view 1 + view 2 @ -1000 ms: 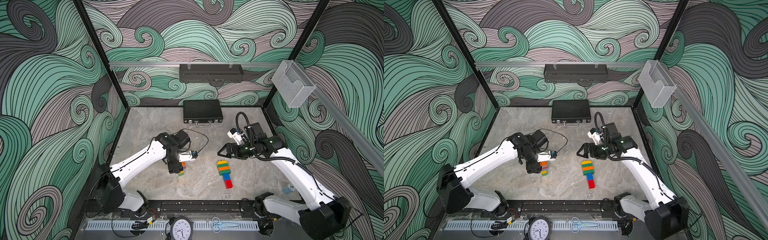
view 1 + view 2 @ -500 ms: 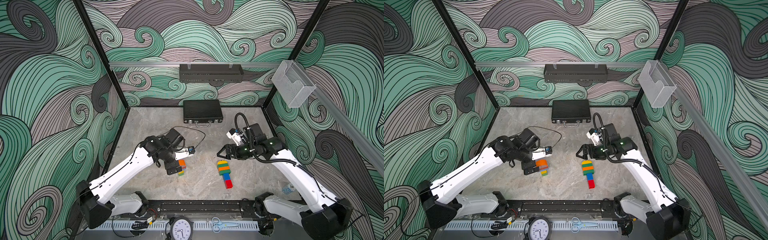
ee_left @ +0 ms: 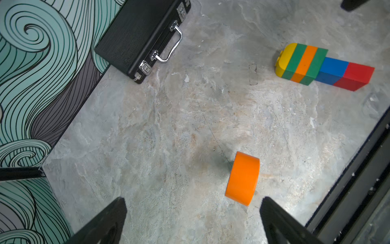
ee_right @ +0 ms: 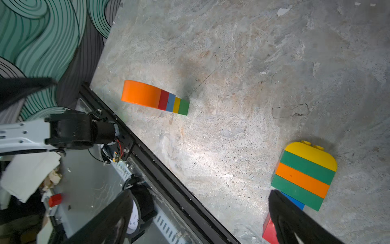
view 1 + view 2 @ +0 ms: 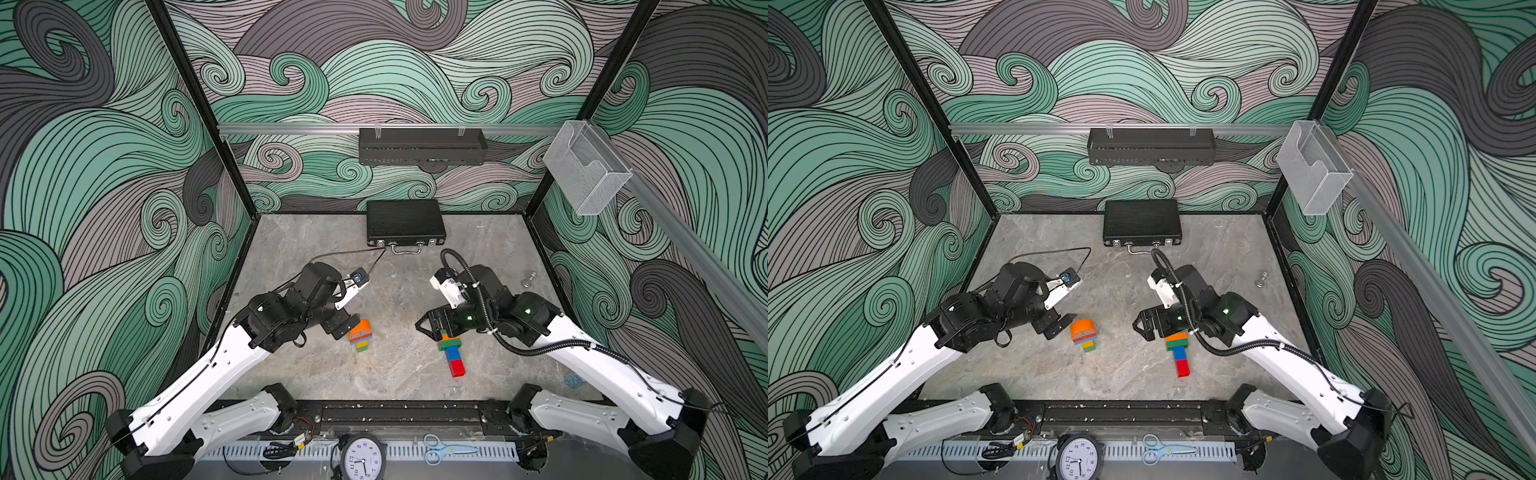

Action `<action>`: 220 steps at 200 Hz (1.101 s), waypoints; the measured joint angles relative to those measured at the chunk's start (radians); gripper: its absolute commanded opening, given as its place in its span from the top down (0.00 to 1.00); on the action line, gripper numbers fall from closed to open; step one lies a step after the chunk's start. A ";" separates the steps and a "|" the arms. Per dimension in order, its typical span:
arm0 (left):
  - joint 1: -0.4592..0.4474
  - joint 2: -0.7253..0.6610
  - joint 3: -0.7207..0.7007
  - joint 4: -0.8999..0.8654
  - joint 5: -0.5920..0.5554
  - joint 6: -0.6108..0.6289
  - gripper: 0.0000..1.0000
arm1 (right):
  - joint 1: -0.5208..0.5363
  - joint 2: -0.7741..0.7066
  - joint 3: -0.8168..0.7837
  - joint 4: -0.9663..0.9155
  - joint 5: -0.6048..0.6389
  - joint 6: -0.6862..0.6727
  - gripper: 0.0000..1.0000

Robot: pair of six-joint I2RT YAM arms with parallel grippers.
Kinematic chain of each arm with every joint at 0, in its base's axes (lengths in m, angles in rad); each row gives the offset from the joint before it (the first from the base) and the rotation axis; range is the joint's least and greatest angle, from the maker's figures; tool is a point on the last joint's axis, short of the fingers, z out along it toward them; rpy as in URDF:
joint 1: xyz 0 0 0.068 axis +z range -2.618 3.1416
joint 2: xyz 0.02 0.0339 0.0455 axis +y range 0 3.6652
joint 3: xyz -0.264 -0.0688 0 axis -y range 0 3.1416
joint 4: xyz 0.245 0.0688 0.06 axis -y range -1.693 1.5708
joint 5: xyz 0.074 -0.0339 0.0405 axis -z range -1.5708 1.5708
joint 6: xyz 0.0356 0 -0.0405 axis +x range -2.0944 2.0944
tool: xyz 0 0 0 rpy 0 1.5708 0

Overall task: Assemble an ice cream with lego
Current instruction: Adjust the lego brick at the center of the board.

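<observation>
- On the handle side of the black briefcase [image 5: 405, 226], the left gripper [image 3: 192, 203] hangs with its jaws spread wide and nothing clasped.
- Just ahead of its tips sits the small lego stack [image 3: 242, 178]. An orange half-round caps thin red, blue, yellow and green layers, seen in the right wrist view [image 4: 155, 98].
- Also on the briefcase's handle side, toward the right arm, the right gripper [image 4: 199, 196] gapes wide and holds nothing. In its wrist view, one finger [image 4: 295, 221] crosses the blue and red end of the long lego stack [image 4: 304, 175]. It is well above the stack, not touching it.
- That long stack [image 5: 451, 351] lies flat, running yellow, green, orange, green, blue, red, its red end farthest from the briefcase.
- Both stacks are well apart from the briefcase and from each other.
- Under the briefcase spreads a grey marbled tabletop [image 5: 291, 249], scuffed and speckled, with a small metal piece [image 5: 530, 280] near its right edge.
- Behind the briefcase rise walls [image 5: 104, 166] of green, grey and mauve swirls.
- Above the briefcase a black wire basket [image 5: 422, 145] hangs from a rail, and a clear plastic holder [image 5: 586, 170] hangs on the right wall.
- Across the table from the briefcase, a clock [image 5: 363, 457] and scissors [image 5: 440, 451] lie past the black front rail.
</observation>
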 measured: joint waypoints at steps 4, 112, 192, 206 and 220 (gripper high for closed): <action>0.003 -0.004 -0.005 0.006 -0.005 -0.014 0.02 | 0.023 0.001 -0.004 0.009 0.018 0.000 0.01; 0.312 -0.047 -0.108 0.134 0.146 -0.359 0.02 | 0.503 0.160 -0.186 0.484 0.580 -0.048 0.01; 0.480 -0.073 -0.243 0.205 0.242 -0.473 0.01 | 0.644 0.307 -0.224 0.772 0.806 -0.045 0.01; 0.499 -0.092 -0.257 0.209 0.255 -0.481 0.01 | 0.649 0.325 -0.236 0.826 0.821 -0.038 0.01; 0.512 -0.106 -0.264 0.210 0.262 -0.484 0.01 | 0.650 0.352 -0.248 0.884 0.831 -0.030 0.01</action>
